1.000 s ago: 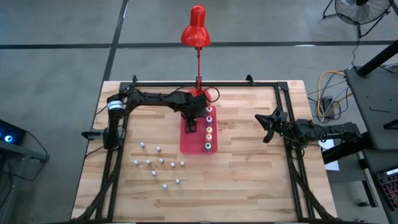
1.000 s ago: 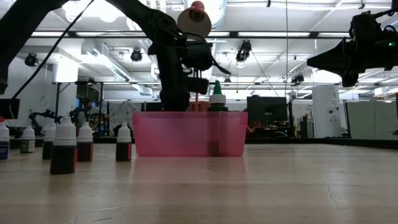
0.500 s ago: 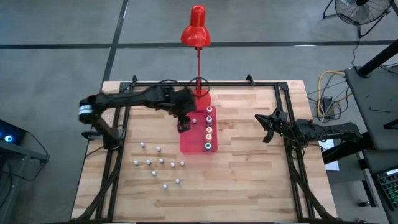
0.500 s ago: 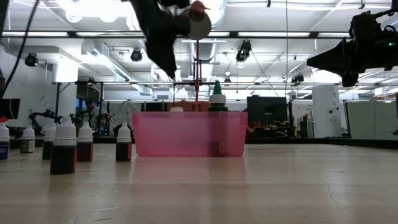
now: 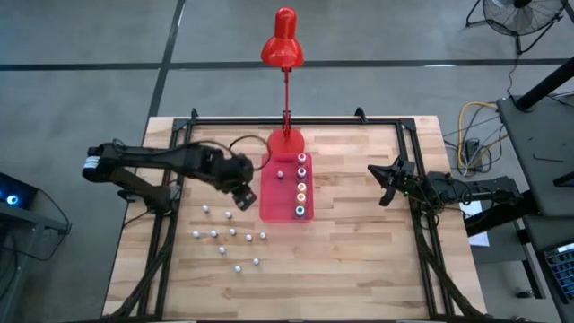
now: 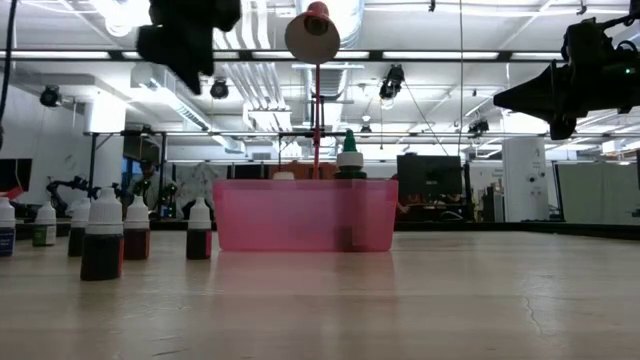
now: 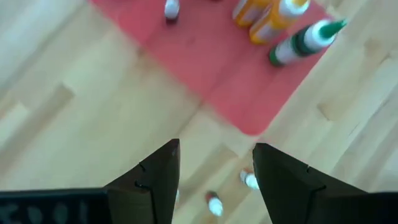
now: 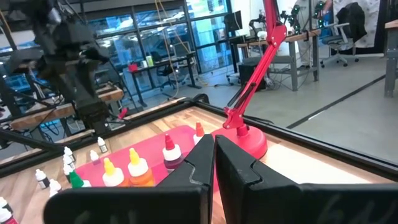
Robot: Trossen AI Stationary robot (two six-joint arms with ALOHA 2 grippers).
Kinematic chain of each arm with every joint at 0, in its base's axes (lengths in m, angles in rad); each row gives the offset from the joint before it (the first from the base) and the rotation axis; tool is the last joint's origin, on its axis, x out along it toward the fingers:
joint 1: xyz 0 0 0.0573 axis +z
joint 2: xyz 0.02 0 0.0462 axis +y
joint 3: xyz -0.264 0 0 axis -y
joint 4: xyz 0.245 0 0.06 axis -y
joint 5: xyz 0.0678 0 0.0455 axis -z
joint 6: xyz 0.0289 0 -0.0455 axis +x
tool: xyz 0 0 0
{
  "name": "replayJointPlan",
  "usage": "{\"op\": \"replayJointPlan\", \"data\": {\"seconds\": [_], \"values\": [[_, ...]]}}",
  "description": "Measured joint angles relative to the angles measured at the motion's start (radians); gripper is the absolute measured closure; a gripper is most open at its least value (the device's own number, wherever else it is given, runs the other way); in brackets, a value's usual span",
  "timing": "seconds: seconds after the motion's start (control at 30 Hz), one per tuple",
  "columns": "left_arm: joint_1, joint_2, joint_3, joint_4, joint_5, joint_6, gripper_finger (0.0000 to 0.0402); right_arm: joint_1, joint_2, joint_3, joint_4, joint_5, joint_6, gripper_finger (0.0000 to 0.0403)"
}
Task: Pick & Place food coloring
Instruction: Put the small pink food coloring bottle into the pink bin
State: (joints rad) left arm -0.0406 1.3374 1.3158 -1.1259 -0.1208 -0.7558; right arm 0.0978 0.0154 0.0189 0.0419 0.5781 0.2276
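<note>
Left gripper hangs in the air just beside the left edge of the red tray. Its two dark fingers are apart, and nothing is between them. It looks like it is between bottles: it holds none, and it is over the bare wood between the tray and the loose bottles.

I think the next move is to go down to the small bottles standing on the wood in front of it. The gripper would have to come down straight over one little bottle, with one finger on each side, and then squeeze. The bottles stand close to each other, so it could knock one over if it comes in crooked.

These food coloring bottles are tiny, with whitish caps and dark color inside. In the low view they stand upright in a bunch on the left side of the table.

Next comes the tray, which is deep and pink-red. One small white-capped bottle stands alone in it. Along its right side stands a row of bigger bottles with colored caps, and the teal-capped bottle is at the near end of the row.

A red desk lamp stands just behind the tray.

Far on the right, the right gripper waits above the table edge, well apart from everything. Its fingers are pressed together and hold nothing.
</note>
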Motion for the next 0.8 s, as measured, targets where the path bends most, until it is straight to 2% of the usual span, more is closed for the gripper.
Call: {"op": "replayJointPlan", "data": {"seconds": [0.13,0.37,0.43,0.57,0.8], "values": [[-0.073,-0.014,-0.075,0.040,-0.001,-0.123,0.0227,0.000,0.001,0.000,0.000,0.000,0.000,0.0394],[-0.131,0.051,-0.127,0.274,0.001,-0.271,0.0227,0.000,0.000,0.000,0.000,0.000,0.000,0.0394],[-0.136,0.084,-0.125,0.316,0.001,-0.289,0.0227,0.000,0.000,0.000,0.000,0.000,0.000,0.0394],[-0.155,0.148,-0.086,0.337,0.066,-0.356,0.0227,0.000,0.000,0.000,0.000,0.000,0.000,0.0394],[-0.212,0.235,-0.015,0.303,0.057,-0.499,0.0227,0.000,0.000,0.000,0.000,0.000,0.000,0.0394]]}}
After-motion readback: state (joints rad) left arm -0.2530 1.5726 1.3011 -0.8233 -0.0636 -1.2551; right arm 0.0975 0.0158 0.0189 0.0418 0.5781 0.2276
